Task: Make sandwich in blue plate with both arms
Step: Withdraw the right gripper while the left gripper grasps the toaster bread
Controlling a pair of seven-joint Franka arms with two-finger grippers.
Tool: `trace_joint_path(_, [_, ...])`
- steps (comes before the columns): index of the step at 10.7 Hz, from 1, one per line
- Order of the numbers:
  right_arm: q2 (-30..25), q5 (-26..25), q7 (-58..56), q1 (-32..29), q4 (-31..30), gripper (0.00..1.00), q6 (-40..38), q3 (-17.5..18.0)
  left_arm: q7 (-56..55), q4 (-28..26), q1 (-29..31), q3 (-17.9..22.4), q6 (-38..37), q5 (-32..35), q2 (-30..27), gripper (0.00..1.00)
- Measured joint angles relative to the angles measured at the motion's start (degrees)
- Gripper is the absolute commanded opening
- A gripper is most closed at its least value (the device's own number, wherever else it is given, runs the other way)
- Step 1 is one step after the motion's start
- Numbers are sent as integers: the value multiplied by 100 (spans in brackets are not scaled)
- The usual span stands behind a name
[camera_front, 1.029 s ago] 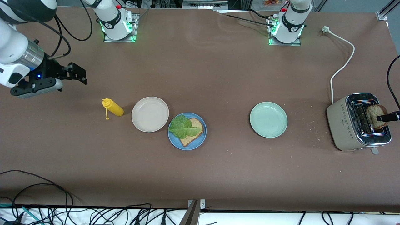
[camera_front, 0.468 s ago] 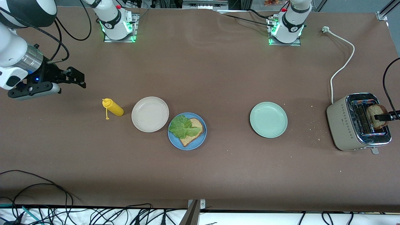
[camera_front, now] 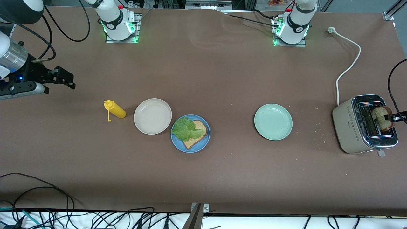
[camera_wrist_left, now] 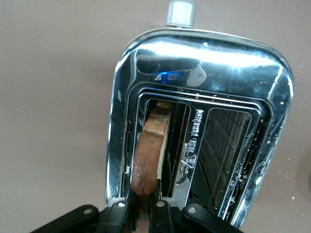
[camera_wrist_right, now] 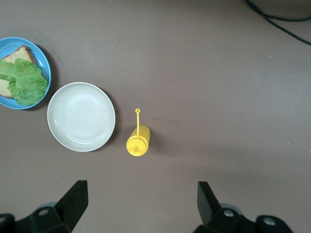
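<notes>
Brown tabletop (camera_front: pixel 203 79): toast (camera_front: pixel 381 117) in the toaster (camera_front: pixel 353 125) at frame right is gripped by the left pincer (camera_front: pixel 391 117) for lifting out, while the right pincer (camera_front: pixel 65 79) is held open, waiting, upper left.

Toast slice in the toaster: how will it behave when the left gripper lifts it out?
The toast slice looks browned and stands upright in the toaster slot, so it is probably stiff, not floppy. The left gripper pinches only its top edge, so it may swing or crumble there; crumbs on the table hint that it is brittle. It looks light.
</notes>
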Motion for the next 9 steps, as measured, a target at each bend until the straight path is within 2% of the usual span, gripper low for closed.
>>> trace_joint_path(4, [-1,-440,-1,20,108,100,-334,47,208,20,-2,-5,-15,15,-18,0])
trace_joint_path(9, [57,-644,-3,144,167,100,-542,76,216,20,-2,-5,-17,16,-19,0])
